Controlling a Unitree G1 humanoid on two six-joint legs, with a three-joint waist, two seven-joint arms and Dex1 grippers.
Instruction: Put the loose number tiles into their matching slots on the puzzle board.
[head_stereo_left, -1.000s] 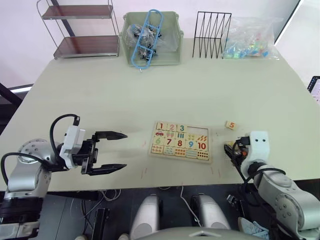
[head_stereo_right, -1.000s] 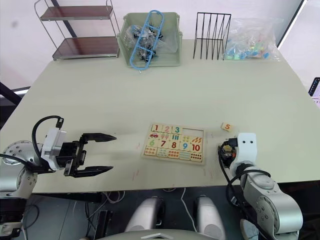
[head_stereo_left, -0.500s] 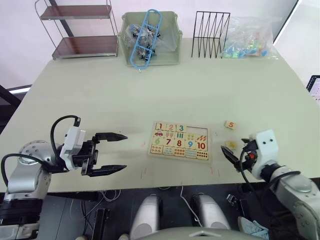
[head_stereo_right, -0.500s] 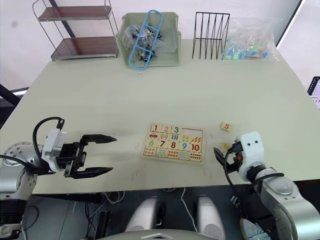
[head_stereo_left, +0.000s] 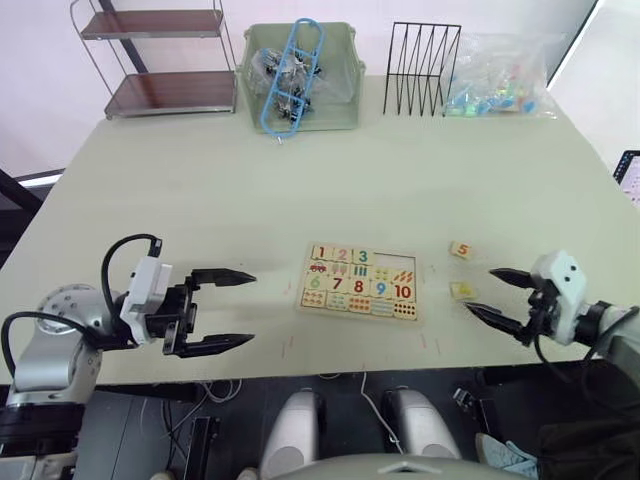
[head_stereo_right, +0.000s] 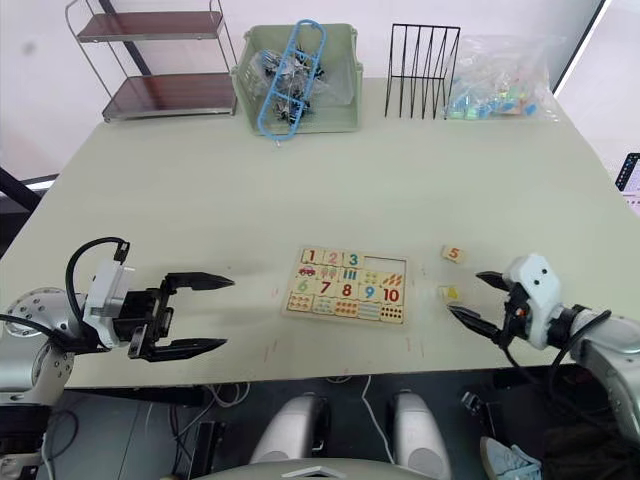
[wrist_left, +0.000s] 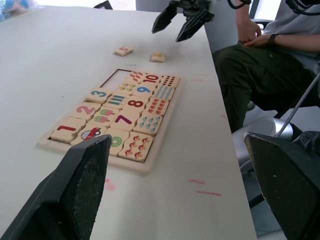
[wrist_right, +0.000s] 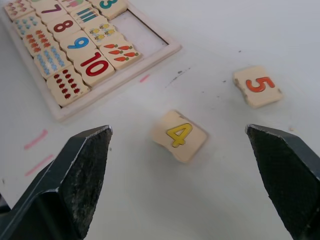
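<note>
We see a wide pale table (head_stereo_left: 200, 180) whose far edge carries a metal shelf rack (head_stereo_left: 160, 60), a green bin (head_stereo_left: 345, 70) with a blue plastic piece (head_stereo_left: 295, 70) lying over bagged items, a black wire rack (head_stereo_left: 425, 70) and a clear bag of coloured bits (head_stereo_left: 500, 78). Near the front edge, roughly midway between our arms, lies the puzzle board (head_stereo_left: 360, 283), flat on the table; its top row holds tiles 1, 2 and 3, and the slots (wrist_right: 145, 31) beyond the 3 are bare. To the board's right two loose number tiles rest on the table, apart from the board and from each other: the orange 5 tile (head_stereo_left: 461, 250) farther from us, and the yellow 4 tile (wrist_right: 178, 135) nearer, slightly rotated. Our right gripper (head_stereo_left: 497, 297) hovers just to the right of the 4 tile, fingers spread wide and holding nothing, with the tile lying ahead of the gap between them. Our left gripper (head_stereo_left: 232, 309) hangs well to the left of the board, likewise released and empty. In the left wrist view a seated person (wrist_left: 265, 60) shows beyond the table edge.
</note>
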